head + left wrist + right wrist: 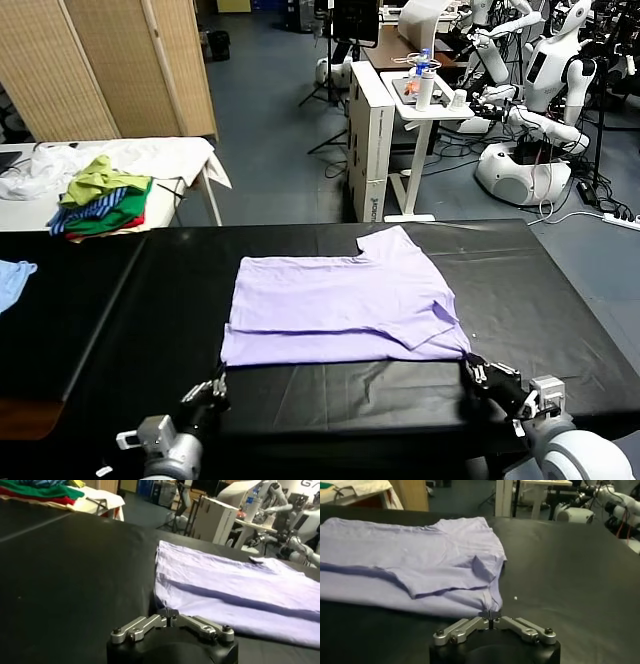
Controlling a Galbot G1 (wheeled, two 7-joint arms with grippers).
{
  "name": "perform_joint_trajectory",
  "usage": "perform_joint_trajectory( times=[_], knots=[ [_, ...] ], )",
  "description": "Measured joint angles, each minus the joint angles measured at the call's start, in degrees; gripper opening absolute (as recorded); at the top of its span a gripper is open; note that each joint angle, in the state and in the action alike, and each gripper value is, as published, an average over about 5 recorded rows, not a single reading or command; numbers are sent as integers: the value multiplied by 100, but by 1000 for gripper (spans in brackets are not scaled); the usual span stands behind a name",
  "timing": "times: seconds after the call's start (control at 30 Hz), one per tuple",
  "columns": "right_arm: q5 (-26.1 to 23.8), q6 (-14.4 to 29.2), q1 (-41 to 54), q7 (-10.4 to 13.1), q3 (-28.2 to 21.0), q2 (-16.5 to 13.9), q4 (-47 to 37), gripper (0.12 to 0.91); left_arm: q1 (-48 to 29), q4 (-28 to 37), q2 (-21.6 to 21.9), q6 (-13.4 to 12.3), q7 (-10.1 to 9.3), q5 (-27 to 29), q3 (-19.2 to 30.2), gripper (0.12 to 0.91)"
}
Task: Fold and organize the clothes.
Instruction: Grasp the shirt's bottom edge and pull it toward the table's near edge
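The lavender T-shirt (340, 305) was spread flat near the middle of the black tabletop (560, 300), partly folded, with one sleeve (385, 243) pointing toward the far edge and a fold line running across its width. Its near left corner was pinched in the left tool (212, 390), whose fingers were drawn together on the fabric edge, as was seen in the left wrist view (169, 615). The near right corner was gripped likewise by the right tool (478, 372), closed on the hem (490, 615). A pile of green and striped garments (100, 200) was seen on a white table beyond the left far corner, and a light blue cloth (12, 280) at the left edge.
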Motion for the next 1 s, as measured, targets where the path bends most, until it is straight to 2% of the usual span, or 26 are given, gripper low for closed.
perform_joint_trajectory(
  times=[0.27,0.53,0.6,0.7,0.77,0.9,1.0],
  knots=[
    [0,-183,-643,-1,306,16,446,143,618,-355,85,133,-222,65,-104,144],
    [-33,-304,-1068,28,332,123,739,148,1118,-688,223,141,-254,54,-289,144],
    [-33,-368,-1120,37,343,120,800,186,1177,-732,204,161,-291,59,-293,144],
    [-20,-455,-1198,34,392,96,892,333,1260,-817,146,219,-366,102,-269,153],
    [13,-516,-1241,33,424,78,954,465,1313,-888,106,268,-423,137,-256,208],
    [164,-649,-1308,39,500,34,1117,712,1408,-1037,83,408,-540,149,-270,434],
    [362,-691,-1277,79,600,-17,1266,855,1459,-1161,110,524,-576,135,-304,605]
  ],
)
